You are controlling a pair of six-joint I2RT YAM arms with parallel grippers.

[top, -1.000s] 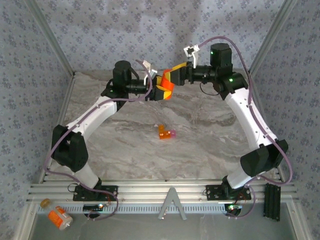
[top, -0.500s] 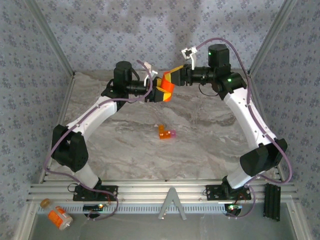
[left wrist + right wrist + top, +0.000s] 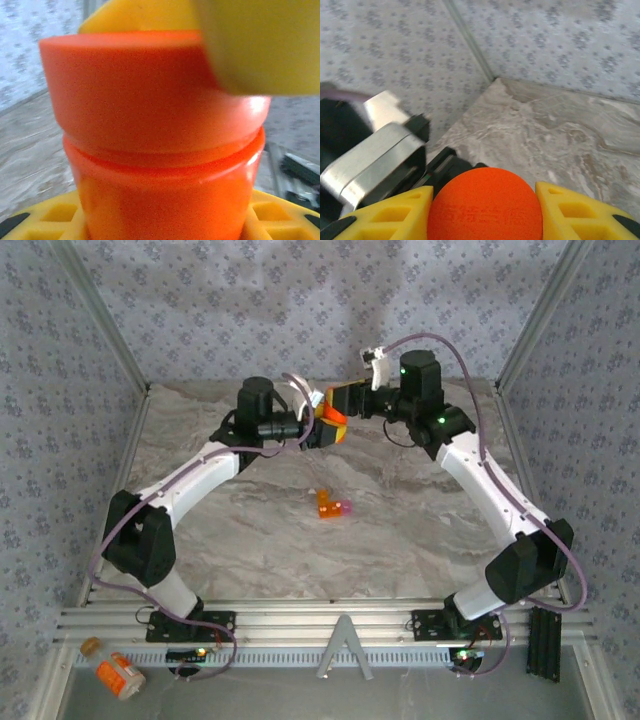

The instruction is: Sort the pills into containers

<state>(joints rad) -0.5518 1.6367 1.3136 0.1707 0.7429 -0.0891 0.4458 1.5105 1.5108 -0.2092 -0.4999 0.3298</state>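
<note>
Clamping the translucent orange pill bottle (image 3: 165, 195) by its body, the left tool (image 3: 318, 430) has its yellow fingers (image 3: 47, 220) set against both sides of the bottle, low in the left wrist view; the right tool (image 3: 343, 403) meets it from the opposite side, its own yellow fingers (image 3: 390, 215) closed against either flank of the round orange cap (image 3: 485, 205), whose top bears faint raised lettering too soft to read; the bottle thus sits gripped at both ends between the two tools, over the far middle of the tabletop (image 3: 240, 510); the tiny orange box (image 3: 333, 507) with its pink end lies flat on the tabletop near the centre, well apart from both tools; the tabletop is a grey and white marbled surface, streaked and cloudy; purple cables (image 3: 450, 345) loop along the white arms; pale blue-grey wallpaper (image 3: 300, 300) with a small floral print covers the back and side walls, and slanted metal posts (image 3: 100, 325) mark the corners; ribbed aluminium rails (image 3: 330, 625) run along the near edge where the arm bases are bolted; on the grey ledge in front of them, at the left corner, an orange labelled bottle (image 3: 117, 673) lies on its side.
</note>
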